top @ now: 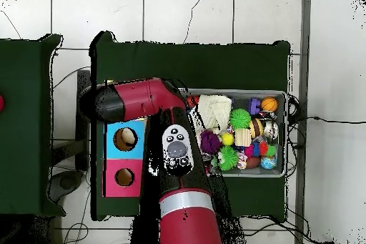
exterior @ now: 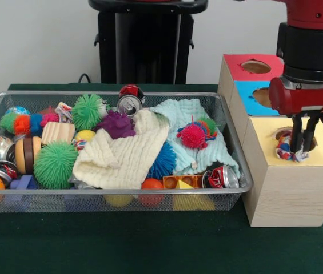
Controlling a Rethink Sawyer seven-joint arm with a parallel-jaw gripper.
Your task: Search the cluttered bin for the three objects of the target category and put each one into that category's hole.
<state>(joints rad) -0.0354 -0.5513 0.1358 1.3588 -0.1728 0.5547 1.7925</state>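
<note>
Drop at yellow hole.
Gripper [exterior: 302,149] clamped on a crumpled multicoloured wad [exterior: 290,149], hanging at the hole in the sorting box's yellow section [exterior: 321,149], near end, positioned for release.

In the overhead view the arm [top: 154,105] covers the box's yellow section and the hand entirely. In the front view the arm's upper part is cut off at the top edge, and the cloths [exterior: 124,151] bury several toys.
</note>
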